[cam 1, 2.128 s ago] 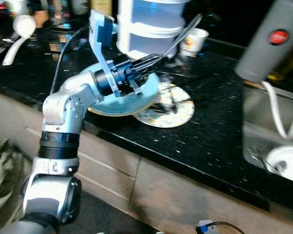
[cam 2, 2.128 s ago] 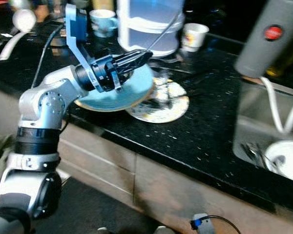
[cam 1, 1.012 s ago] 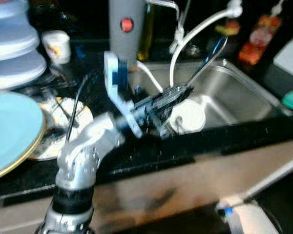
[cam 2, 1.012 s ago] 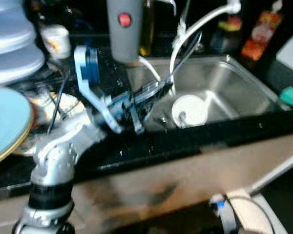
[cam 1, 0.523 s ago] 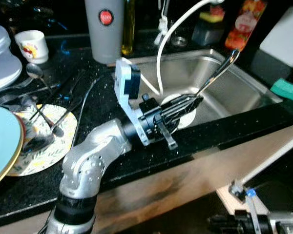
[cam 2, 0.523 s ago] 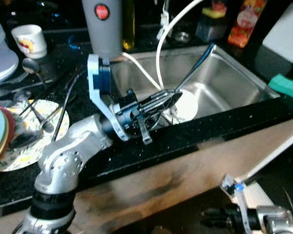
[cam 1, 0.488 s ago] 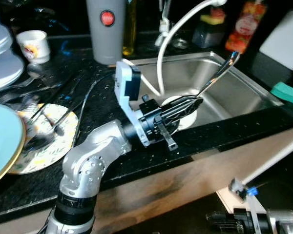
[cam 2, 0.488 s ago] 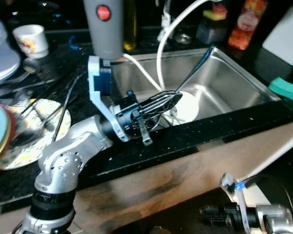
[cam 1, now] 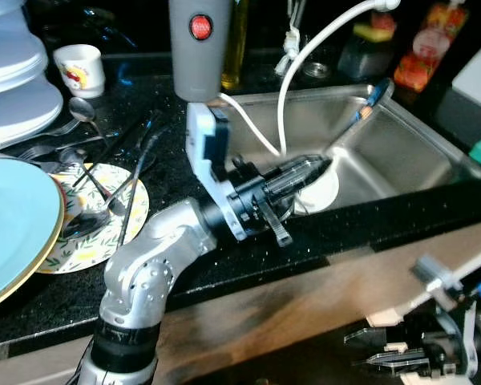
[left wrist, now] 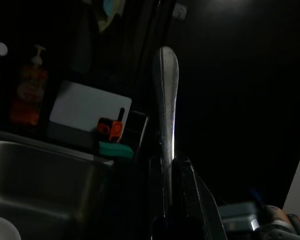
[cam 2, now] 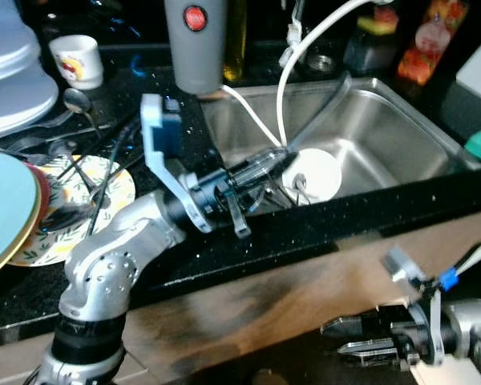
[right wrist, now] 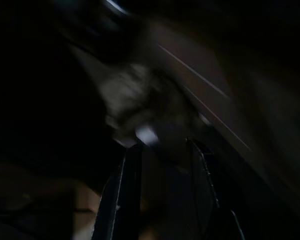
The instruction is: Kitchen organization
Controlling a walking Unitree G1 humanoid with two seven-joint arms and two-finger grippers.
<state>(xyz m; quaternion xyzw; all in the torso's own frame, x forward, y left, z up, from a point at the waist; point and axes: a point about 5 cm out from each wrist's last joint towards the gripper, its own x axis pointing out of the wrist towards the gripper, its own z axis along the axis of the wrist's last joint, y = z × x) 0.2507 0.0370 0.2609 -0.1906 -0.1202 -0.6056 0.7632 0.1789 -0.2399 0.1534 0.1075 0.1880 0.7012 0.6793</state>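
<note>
Left eye view shows the left gripper (cam 1: 309, 170) reaching out over the near edge of the steel sink (cam 1: 401, 152), its two black fingers pressed together on the handle of a long metal utensil (cam 1: 354, 122) that slants up and away over the basin. Which kind of utensil it is cannot be told. A white dish (cam 1: 321, 186) lies on the sink floor just beyond the fingertips, and a white hose (cam 1: 305, 56) arcs down into the basin. On the black counter (cam 1: 184, 265) sit a patterned plate (cam 1: 96, 224) with spoons across it, a pale blue plate (cam 1: 16, 224) and a grey cylinder with a red round badge (cam 1: 200, 27); its writing is too small to read.

Right eye view catches the right gripper (cam 2: 361, 337) low, below the counter edge, fingers slightly parted and empty.

Left wrist view looks along the fingers (left wrist: 190, 195) clamped around the utensil's flat metal handle (left wrist: 167, 120), with a white board (left wrist: 87, 112) and an orange bottle (left wrist: 27, 97) beyond the sink.

Right wrist view is dark and blurred; two fingers (right wrist: 122, 195) stand apart.
</note>
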